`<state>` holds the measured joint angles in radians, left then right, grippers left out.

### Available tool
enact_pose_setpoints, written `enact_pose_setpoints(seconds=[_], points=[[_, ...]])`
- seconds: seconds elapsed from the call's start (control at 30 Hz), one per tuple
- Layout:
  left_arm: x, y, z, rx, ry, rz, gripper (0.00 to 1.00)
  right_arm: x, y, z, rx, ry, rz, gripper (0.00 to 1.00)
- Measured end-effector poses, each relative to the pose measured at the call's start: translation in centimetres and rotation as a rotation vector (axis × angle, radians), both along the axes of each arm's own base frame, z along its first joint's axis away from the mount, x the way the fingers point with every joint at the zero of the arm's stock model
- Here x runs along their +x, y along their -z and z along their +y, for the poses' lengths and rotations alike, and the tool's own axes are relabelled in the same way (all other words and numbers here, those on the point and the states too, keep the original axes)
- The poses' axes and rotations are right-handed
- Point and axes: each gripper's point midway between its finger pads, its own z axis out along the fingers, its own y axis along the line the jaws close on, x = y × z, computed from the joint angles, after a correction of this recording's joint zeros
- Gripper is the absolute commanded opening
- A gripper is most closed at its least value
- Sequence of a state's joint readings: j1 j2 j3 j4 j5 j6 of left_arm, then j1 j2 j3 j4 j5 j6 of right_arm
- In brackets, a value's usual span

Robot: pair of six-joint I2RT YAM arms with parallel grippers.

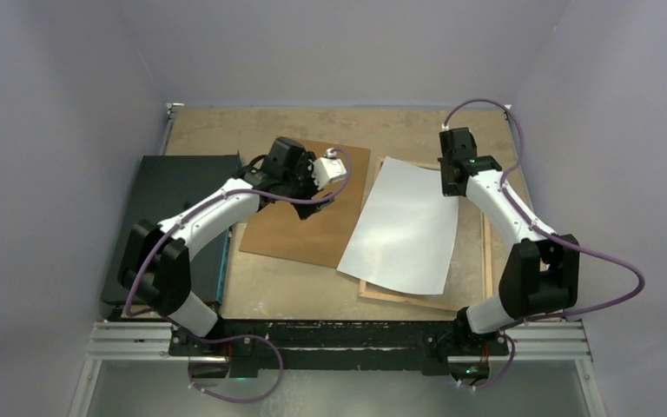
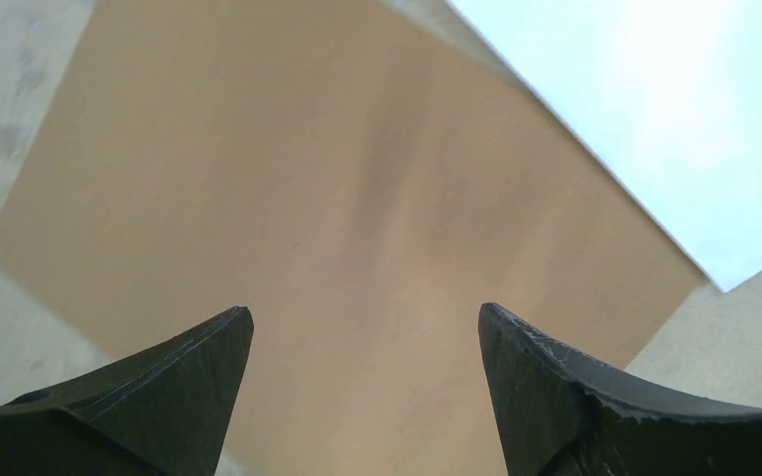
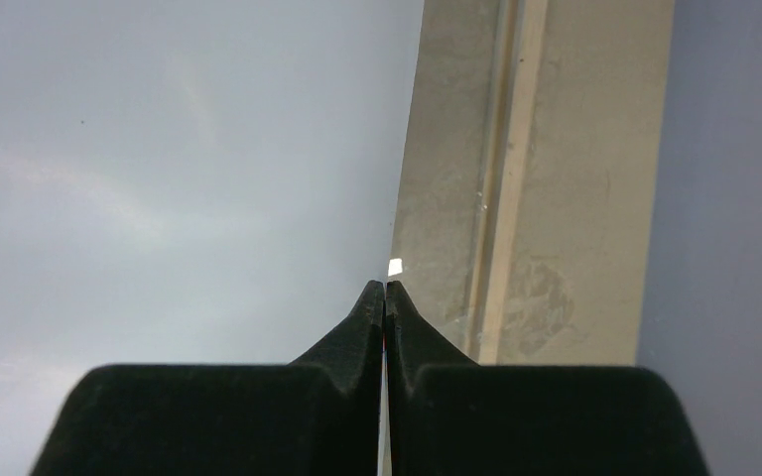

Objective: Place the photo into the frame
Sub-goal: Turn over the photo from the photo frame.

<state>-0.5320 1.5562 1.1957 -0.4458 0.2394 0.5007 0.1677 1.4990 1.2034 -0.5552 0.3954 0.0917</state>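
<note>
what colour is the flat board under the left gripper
Plain light brown board, no pattern; clearest in the left wrist view.

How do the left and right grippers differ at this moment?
The left gripper stands open and holds nothing; the right gripper is shut on an edge of the photo. The left gripper is above the brown backing board; the right gripper is further right, above the frame, where the photo lies askew, white side up. Both have black fingers and face down at flat sheets.
</note>
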Motion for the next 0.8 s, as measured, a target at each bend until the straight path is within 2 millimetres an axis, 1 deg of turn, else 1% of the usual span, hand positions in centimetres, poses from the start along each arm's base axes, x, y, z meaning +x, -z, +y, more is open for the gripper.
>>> enact_pose_setpoints(seconds=[0.07,0.17,0.23,0.37,0.4,0.5,0.57,0.7,0.8], points=[[-0.8,0.7,-2.0,-0.004,0.067,0.008,0.81,-0.6,0.5,-0.4,-0.047,-0.012,0.025,0.0],[-1.8,1.9,-4.2,-0.008,0.136,0.024,0.77,-1.4,0.7,-0.9,-0.102,-0.039,0.041,0.0],[-2.2,2.9,-5.3,-0.005,0.167,0.039,0.74,-1.8,0.5,-1.4,-0.133,-0.048,0.039,0.0],[-2.1,6.1,-5.9,0.031,0.192,0.08,0.67,-1.6,-0.3,-1.9,-0.166,-0.047,0.015,0.0],[-2.2,6.8,-6.0,0.041,0.196,0.093,0.66,-1.5,-0.4,-2.0,-0.172,-0.046,0.013,0.0],[-2.5,8.3,-6.0,0.065,0.218,0.106,0.62,-1.4,0.0,-2.2,-0.188,-0.042,0.025,0.0],[-3.2,8.5,-6.4,0.068,0.241,0.11,0.61,-1.2,0.6,-2.2,-0.193,-0.045,0.043,0.0],[-5.1,8.9,-8.1,0.072,0.314,0.106,0.59,-0.9,1.8,-1.9,-0.213,-0.081,0.087,0.0],[-7.1,9.1,-9.6,0.078,0.376,0.113,0.59,-0.6,1.8,-1.3,-0.241,-0.13,0.088,0.0]])
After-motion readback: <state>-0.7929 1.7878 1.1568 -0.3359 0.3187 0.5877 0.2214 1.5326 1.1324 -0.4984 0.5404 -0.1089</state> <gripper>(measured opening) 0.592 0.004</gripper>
